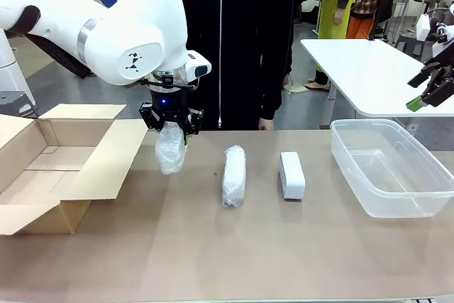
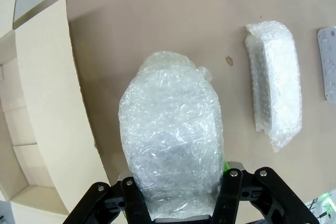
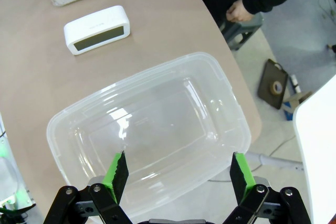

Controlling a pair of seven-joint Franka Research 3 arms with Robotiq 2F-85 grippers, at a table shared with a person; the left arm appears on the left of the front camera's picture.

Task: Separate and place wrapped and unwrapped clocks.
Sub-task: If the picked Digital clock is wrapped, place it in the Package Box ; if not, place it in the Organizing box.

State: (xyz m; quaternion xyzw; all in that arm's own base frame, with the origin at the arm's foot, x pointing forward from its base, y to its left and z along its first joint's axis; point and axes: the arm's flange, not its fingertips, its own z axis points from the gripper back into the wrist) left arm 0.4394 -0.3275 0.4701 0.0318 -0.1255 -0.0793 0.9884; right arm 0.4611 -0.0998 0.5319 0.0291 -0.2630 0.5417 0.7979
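My left gripper [image 1: 170, 127] is shut on a wrapped clock [image 1: 171, 150], a bubble-wrap bundle hanging upright just above the table beside the cardboard box's right flap. In the left wrist view this bundle [image 2: 170, 135] sits between the fingers of the left gripper [image 2: 176, 182]. A second wrapped clock [image 1: 233, 175] [image 2: 274, 82] lies mid-table. To its right lies the unwrapped clock [image 1: 291, 174] [image 3: 97, 29], white with a dark face. My right gripper [image 1: 424, 97] [image 3: 177, 169] hovers open and empty above the clear container.
An open cardboard box [image 1: 50, 161] [image 2: 47, 103] stands at the left with its flaps spread. A clear plastic container [image 1: 369, 122] [image 3: 136, 74] sits at the right. A person in black stands at the far edge, one hand [image 1: 266, 125] near the table.
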